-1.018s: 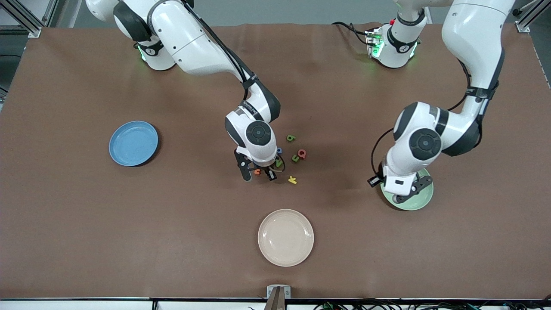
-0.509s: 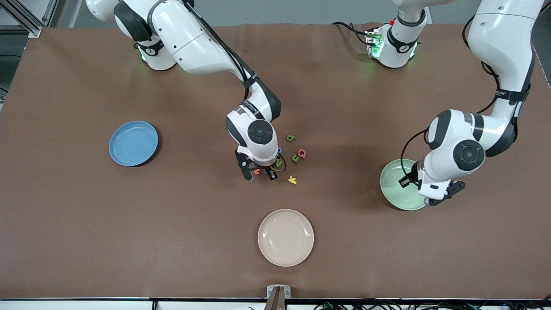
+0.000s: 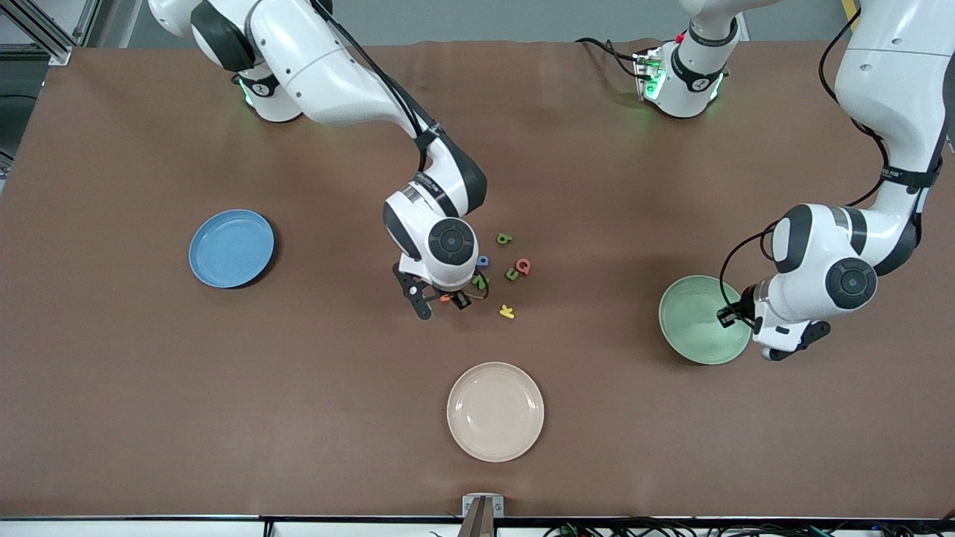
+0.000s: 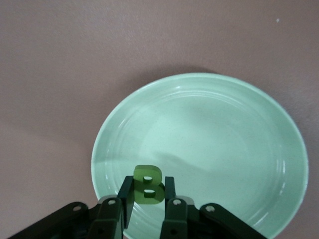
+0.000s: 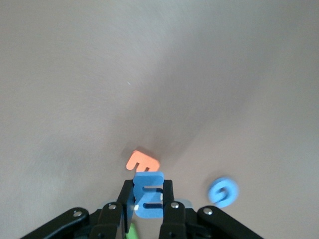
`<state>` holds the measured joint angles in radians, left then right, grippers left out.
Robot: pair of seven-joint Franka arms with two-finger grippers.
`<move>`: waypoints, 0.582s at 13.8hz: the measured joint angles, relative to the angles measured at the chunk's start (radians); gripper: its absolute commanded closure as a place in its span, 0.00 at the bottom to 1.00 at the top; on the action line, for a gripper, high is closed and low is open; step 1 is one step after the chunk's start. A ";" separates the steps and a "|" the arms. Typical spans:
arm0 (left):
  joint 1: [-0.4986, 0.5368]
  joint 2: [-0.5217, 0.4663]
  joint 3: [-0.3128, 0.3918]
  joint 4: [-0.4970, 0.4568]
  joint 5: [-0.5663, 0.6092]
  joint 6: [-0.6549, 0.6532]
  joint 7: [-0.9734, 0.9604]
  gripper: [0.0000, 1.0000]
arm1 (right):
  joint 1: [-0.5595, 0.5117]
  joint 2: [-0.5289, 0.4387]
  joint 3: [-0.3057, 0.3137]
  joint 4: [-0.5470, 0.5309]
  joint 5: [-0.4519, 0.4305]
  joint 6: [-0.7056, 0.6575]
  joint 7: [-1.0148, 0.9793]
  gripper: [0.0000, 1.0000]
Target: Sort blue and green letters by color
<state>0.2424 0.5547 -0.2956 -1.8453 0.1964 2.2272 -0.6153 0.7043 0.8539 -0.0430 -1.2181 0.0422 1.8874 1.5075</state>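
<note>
My right claw pinches a blue letter just above the brown surface at mid-frame, arm bent down from the upper left, an orange letter beneath it. My left claw grips a green B over the green plate's rim at the frame's right, elbow folded high. Other letters lie scattered centrally.

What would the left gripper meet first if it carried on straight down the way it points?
Most likely the green plate. The left gripper, shut on a green B, points down over the plate's edge, and nothing else shows in that line. How high it hangs is unclear.
</note>
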 measured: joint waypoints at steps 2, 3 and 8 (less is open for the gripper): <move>-0.006 0.013 -0.002 0.000 0.000 0.010 0.000 0.91 | -0.034 -0.053 -0.005 0.014 0.011 -0.109 -0.174 1.00; -0.011 0.018 -0.003 0.000 0.000 0.013 0.000 0.85 | -0.058 -0.083 -0.005 0.013 0.012 -0.151 -0.242 1.00; -0.022 0.034 -0.004 0.000 0.016 0.018 0.000 0.00 | -0.196 -0.327 -0.012 -0.250 0.014 -0.142 -0.608 1.00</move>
<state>0.2199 0.5882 -0.2998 -1.8449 0.2128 2.2456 -0.6152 0.5081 0.5266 -0.0546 -1.4684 0.0563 1.7453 0.8990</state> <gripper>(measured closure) 0.559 0.731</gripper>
